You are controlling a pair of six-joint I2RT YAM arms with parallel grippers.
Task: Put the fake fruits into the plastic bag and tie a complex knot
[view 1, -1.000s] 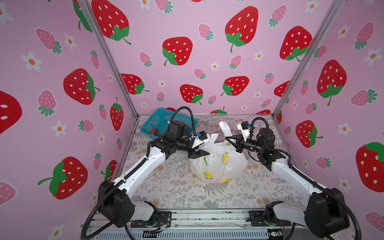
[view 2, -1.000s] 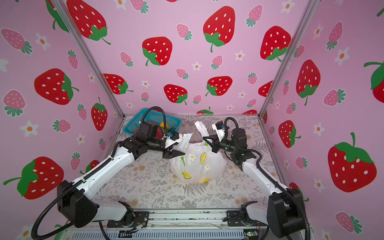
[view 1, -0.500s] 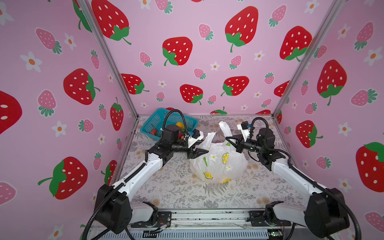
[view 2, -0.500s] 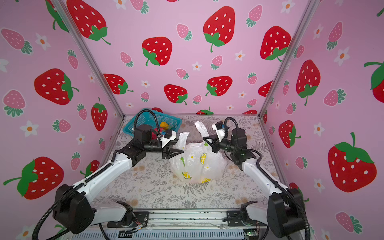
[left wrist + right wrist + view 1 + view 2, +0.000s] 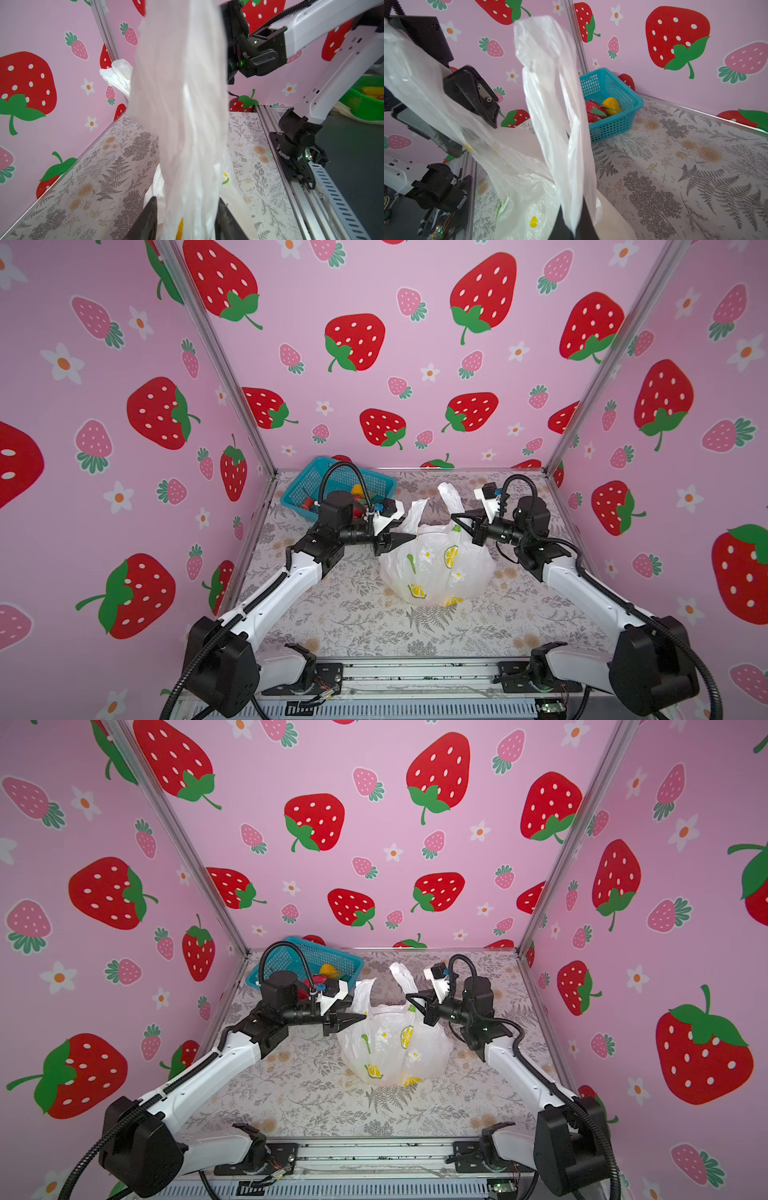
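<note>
- Plastic bag (image 5: 436,568) stands mid-table between both arms; fake fruits (image 5: 602,110) are seen in basket (image 5: 612,91).
- Right gripper (image 5: 571,220) is pinched on one handle.
- Left gripper (image 5: 185,218): jaws part-spread around other handle; closing fully before crossing is advised.

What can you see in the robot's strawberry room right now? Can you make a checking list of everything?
Surface: table with a grey fern and flower print cover, flat.
Job's things: plastic bag stands mid-table, both handle strips up, no knot seen. Fake fruits lie in the basket; what is inside the bag cannot be told.
Clutter: teal basket in the far left corner; nothing else seen.
Grippers: left gripper has a handle strip between its open jaws. Right gripper is shut on the other handle strip.
Cables: black hoses loop over each wrist, clear of the bag.
Surroundings: pink strawberry-print walls on three sides.
</note>
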